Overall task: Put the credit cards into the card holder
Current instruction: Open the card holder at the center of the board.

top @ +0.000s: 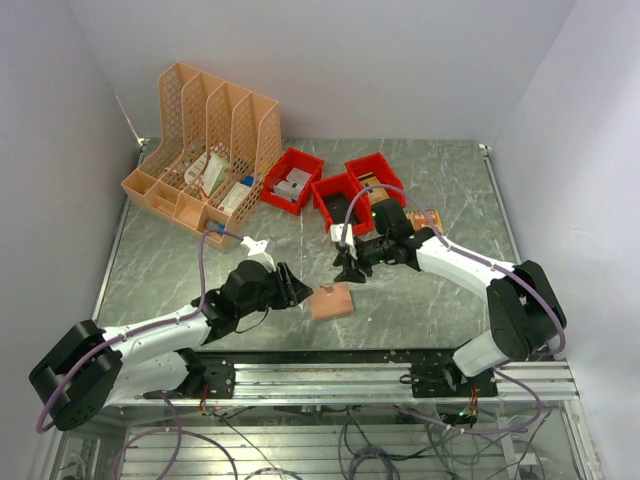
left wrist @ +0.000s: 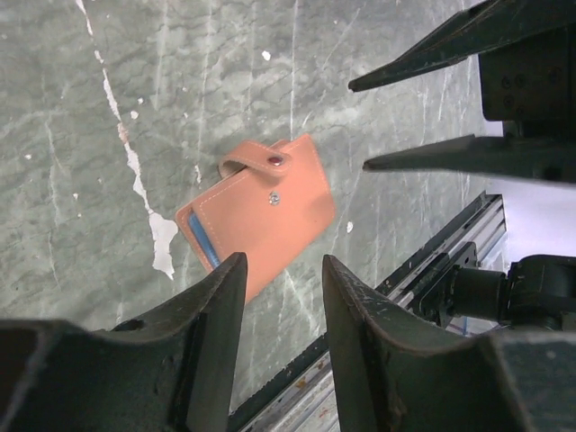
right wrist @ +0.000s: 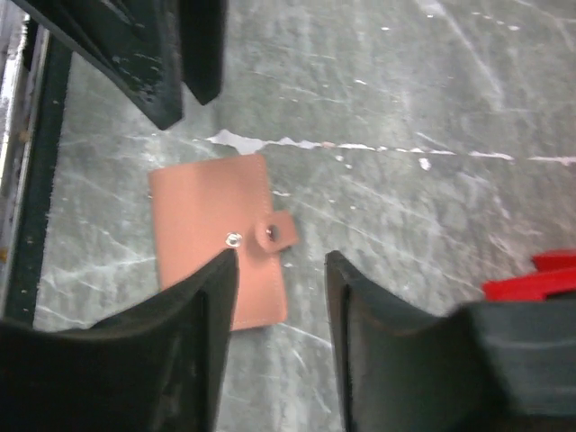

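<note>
Robotics lab test cell. Evidence: two robot arms, left arm (top: 150, 335) and right arm (top: 460, 265), bolted to an aluminium extrusion rail (top: 330, 375) along the bottom of the frame, with loose cables (top: 360, 440) hanging under it. Plain white panels (top: 350, 60) box in the back and both sides. The marble-pattern tabletop (top: 160, 260) carries a few small office items: an orange lattice file rack (top: 205, 140) upper left, red bins (top: 322, 188) top centre, and a salmon-pink card holder (top: 331, 300) mid-table.

Grey marbled table (top: 460, 175) with salmon card holder (top: 330, 300), orange file rack (top: 205, 150), three red bins (top: 332, 190)
</note>
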`<state>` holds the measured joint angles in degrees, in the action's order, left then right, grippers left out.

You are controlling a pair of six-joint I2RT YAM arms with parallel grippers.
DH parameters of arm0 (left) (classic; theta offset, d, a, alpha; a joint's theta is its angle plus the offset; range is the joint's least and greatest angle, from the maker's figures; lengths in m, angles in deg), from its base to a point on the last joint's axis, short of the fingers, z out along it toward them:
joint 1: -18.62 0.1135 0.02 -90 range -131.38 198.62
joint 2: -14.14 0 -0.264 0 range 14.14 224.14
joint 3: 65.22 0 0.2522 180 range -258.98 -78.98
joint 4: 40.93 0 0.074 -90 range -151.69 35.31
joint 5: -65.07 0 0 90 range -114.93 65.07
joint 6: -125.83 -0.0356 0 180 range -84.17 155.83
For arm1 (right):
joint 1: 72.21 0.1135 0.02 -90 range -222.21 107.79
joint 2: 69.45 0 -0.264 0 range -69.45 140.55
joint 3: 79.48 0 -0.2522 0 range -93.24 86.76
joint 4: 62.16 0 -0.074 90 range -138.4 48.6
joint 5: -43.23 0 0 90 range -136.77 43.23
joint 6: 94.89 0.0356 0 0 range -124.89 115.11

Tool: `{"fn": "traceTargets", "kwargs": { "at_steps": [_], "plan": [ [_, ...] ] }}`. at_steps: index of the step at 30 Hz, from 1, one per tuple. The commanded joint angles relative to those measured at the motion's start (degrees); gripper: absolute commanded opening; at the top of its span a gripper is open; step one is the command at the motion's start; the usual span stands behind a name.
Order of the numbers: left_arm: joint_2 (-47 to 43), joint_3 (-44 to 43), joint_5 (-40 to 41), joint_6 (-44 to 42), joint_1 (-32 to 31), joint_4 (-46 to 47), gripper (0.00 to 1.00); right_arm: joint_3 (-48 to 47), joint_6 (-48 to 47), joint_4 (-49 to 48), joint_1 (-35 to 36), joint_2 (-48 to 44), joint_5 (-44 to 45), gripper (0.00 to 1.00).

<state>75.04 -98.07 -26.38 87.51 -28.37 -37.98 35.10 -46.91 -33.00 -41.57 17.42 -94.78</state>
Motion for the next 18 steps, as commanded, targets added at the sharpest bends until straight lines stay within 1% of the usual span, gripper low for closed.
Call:
{"fn": "traceTargets", "kwargs": {
  "at_steps": [1,3,7,14,18],
  "plan": [
    [0.0,1.86,1.62,1.44,-0.13,0.84,0.5,1.56,-7.03,0.19,3.88,0.0,0.25,0.52],
    [-0.19,2.31,1.84,1.87,-0.07,1.47,0.5,1.54,-7.59,-0.72,5.5,1.08,2.35,0.57],
    [-0.52,4.03,2.32,3.12,-0.12,4.03,0.5,-0.39,-6.77,-1.13,7.03,5.1,6.18,0.57],
    [0.1,6.02,1.44,4.44,-0.13,7.09,0.49,-0.55,-6.26,-2.49,8.52,7.16,10.36,0.52],
    [0.3,6.17,1.3,4.38,-0.13,7.47,0.49,-1.32,-4.01,-3.28,8.75,8.49,11.14,0.45]
  ]
}}
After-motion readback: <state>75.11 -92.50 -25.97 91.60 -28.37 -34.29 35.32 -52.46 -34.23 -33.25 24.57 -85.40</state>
